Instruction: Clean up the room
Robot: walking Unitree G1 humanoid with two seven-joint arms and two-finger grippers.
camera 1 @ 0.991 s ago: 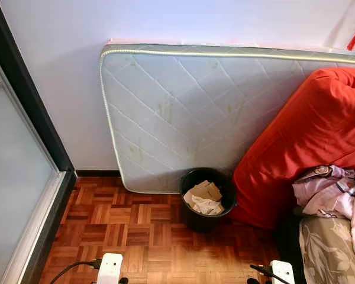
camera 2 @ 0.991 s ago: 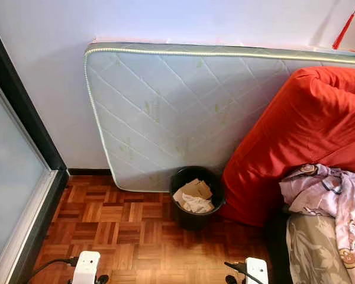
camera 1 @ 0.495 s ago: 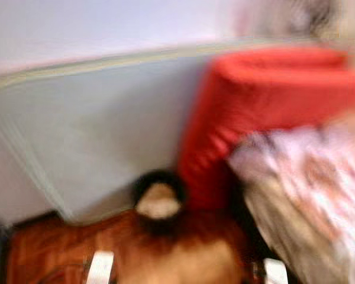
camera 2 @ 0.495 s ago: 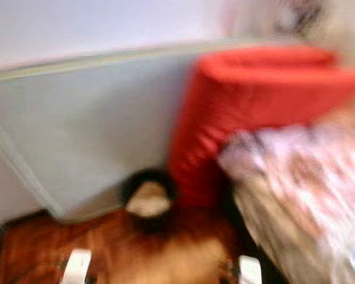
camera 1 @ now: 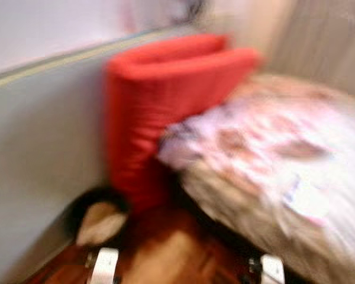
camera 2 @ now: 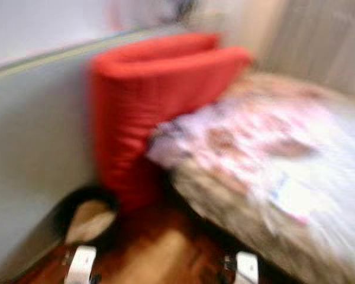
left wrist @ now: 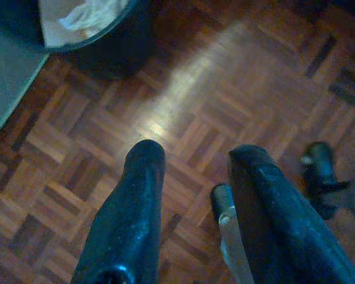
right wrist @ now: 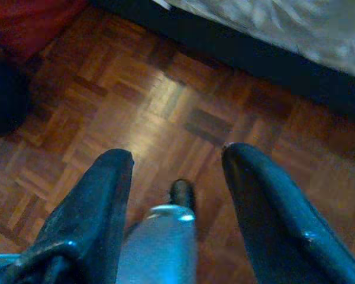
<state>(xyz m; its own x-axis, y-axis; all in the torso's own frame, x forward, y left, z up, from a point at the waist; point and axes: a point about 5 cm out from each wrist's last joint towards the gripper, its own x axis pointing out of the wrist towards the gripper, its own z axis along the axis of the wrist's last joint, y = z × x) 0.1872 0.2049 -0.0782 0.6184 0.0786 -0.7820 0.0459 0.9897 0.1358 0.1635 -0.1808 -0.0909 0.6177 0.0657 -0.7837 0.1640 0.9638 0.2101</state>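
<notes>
The head camera's two views are heavily blurred. A red cushion (camera 1: 160,112) stands upright against a pale mattress (camera 1: 41,160) that leans on the wall. Right of the cushion lies a bed (camera 1: 272,171) covered with crumpled pinkish patterned cloth. On the wooden parquet floor (camera 1: 165,254), at the foot of the mattress and just left of the cushion, sits a dark waste bin (camera 1: 97,216) with light-coloured paper inside. Two white shapes at the lower edge are the left and right grippers.

In the left wrist view, the left gripper (left wrist: 192,157) hangs over the parquet, its two black fingers (left wrist: 136,201) spread apart with nothing between them. The bin (left wrist: 100,41), holding crumpled paper, stands beyond the fingertips beside the mattress edge.

In the right wrist view, the right gripper (right wrist: 177,157) hovers above the parquet, fingers (right wrist: 100,201) wide apart and empty. The dark base of the bed (right wrist: 266,65) runs beyond them, with the red cushion (right wrist: 29,18) at one corner.
</notes>
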